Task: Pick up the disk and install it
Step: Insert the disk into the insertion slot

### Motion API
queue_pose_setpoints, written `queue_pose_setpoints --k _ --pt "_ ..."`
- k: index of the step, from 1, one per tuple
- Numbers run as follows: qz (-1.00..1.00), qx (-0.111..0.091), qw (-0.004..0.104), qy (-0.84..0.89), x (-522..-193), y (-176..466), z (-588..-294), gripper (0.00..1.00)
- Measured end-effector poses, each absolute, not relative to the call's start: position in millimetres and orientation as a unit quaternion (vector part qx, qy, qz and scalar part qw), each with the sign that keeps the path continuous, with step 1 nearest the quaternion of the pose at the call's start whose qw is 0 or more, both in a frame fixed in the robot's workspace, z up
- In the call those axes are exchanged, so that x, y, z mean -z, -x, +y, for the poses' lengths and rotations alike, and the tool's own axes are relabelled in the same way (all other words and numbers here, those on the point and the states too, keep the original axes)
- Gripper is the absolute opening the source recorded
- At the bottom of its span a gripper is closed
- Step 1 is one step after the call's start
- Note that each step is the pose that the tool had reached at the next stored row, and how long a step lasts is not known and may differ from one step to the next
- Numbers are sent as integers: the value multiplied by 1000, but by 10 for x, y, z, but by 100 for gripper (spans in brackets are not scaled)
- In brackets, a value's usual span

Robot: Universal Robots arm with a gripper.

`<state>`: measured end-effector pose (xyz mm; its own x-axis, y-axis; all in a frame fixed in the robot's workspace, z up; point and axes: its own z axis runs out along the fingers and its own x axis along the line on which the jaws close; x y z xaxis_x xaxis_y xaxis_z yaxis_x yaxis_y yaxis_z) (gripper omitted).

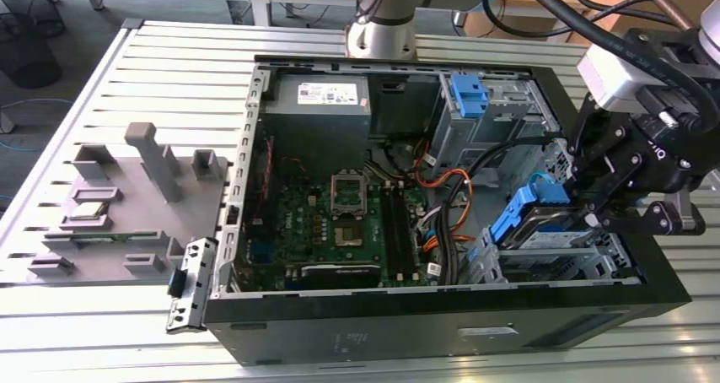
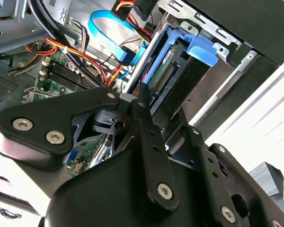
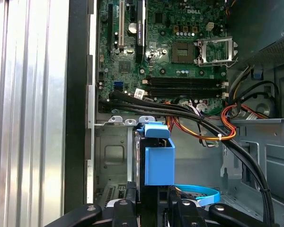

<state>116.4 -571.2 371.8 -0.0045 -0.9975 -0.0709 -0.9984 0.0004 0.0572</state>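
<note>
Disk (image 1: 540, 220) clamped in my gripper (image 1: 591, 207), jaws narrow on blue-bracketed edge. Hangs tilted just under me, lower end at drive cage (image 1: 568, 263), near corner, exterior view's right. Long axis slants down into cage.

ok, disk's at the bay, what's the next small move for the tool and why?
Probably ease the disk a little further down into the drive cage before letting go. In the exterior view it sits tilted, its blue bracket end raised above the cage's rim, and the tool is closed on it in the first wrist view.
</note>
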Motion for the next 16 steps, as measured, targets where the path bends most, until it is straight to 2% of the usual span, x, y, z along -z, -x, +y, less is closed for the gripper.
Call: queue_pose_setpoints --k 5,6,16 --pt "707 -45 5 706 -3717 -1164 -5712 36" --pt "707 -45 5 706 -3717 -1164 -5712 42" --pt "705 -43 7 708 -3683 -1154 -5713 42"
